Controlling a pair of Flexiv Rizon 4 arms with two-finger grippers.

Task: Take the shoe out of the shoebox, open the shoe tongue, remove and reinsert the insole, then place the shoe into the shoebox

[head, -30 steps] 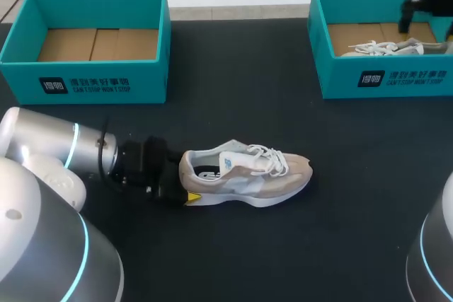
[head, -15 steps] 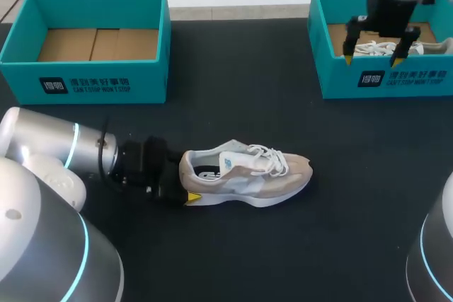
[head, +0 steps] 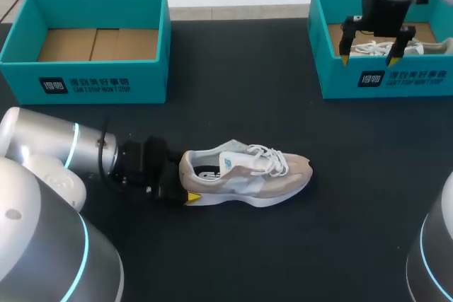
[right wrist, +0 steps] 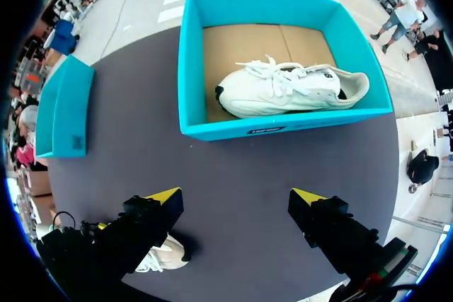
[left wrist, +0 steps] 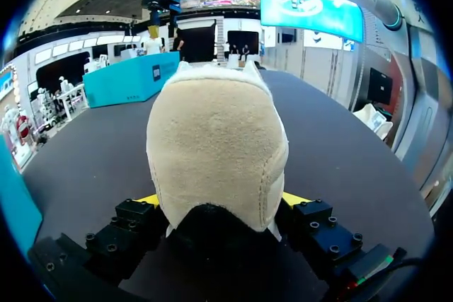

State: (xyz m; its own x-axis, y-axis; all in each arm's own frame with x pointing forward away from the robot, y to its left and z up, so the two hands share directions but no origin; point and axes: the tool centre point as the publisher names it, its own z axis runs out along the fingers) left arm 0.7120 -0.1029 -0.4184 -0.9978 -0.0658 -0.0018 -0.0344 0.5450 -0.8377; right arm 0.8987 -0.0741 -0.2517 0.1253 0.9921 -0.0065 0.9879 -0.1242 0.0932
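A beige shoe (head: 244, 173) stands upright in the middle of the black table, toe to the right. My left gripper (head: 180, 190) is at its heel, and the heel (left wrist: 216, 146) fills the gap between the two fingers, touching both yellow tips. My right gripper (head: 368, 54) hangs open and empty over the front wall of the right teal shoebox (head: 386, 83). A white shoe (right wrist: 290, 90) lies in that box (right wrist: 283, 126), ahead of the right gripper (right wrist: 237, 199). Part of the beige shoe (right wrist: 159, 256) shows beside its finger.
A second teal shoebox (head: 92, 79) stands at the back left with only brown cardboard on its floor; it also shows in the right wrist view (right wrist: 64, 107). Black tabletop lies between the two boxes and around the beige shoe.
My right gripper has come from the right box's far right corner, leftward and back toward me, to above its front wall. The left arm and beige shoe have not moved.
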